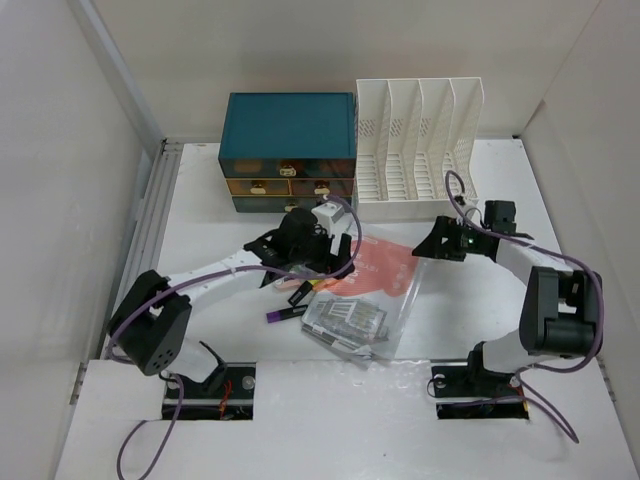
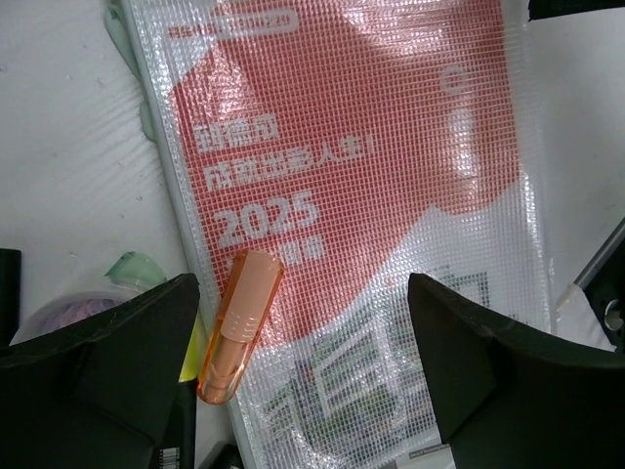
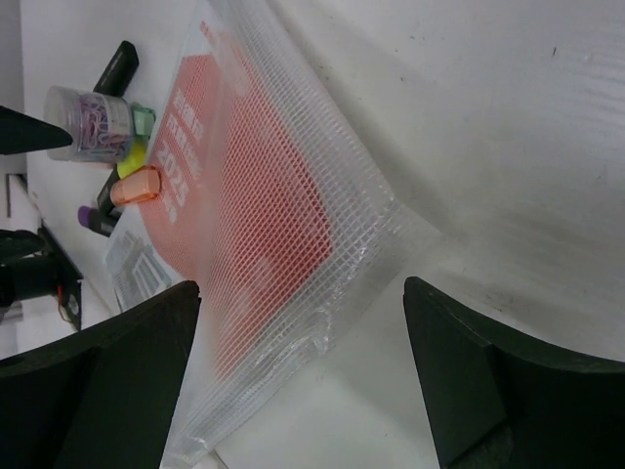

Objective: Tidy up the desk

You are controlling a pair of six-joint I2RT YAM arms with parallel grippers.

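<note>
Poising the left gripper (image 2: 303, 298) low over the mesh pouch (image 2: 342, 147) at the centre of the overhead view, jaws spread wide and gripping nothing. Framing, between those fingers in the left wrist view, an orange capped tube (image 2: 239, 327) lying on the lower left part of the pouch, slanting up to the right, nearer the left finger and touching neither. Showing red printed paper with white characters and "2025" through the clear mesh. Glimpsing a jar of purple paper clips (image 2: 59, 315) at the lower left edge of that view, beside the pouch and partly behind the left finger.

Aiming the right gripper (image 3: 303, 303) at the pouch's far right corner from the right side of the overhead view, jaws likewise wide and closing on nothing; not possible to tell whether the left finger is touching the mesh.

Resting all of this on the white counter (image 1: 500, 190), filling the overhead view between white walls. Also carrying a teal drawer box (image 1: 290, 125) at upper centre, a white slotted file rack (image 1: 420, 150) just right of it, and a purple marker (image 1: 285, 313) left of the pouch, which shows grey print in its lower part.
</note>
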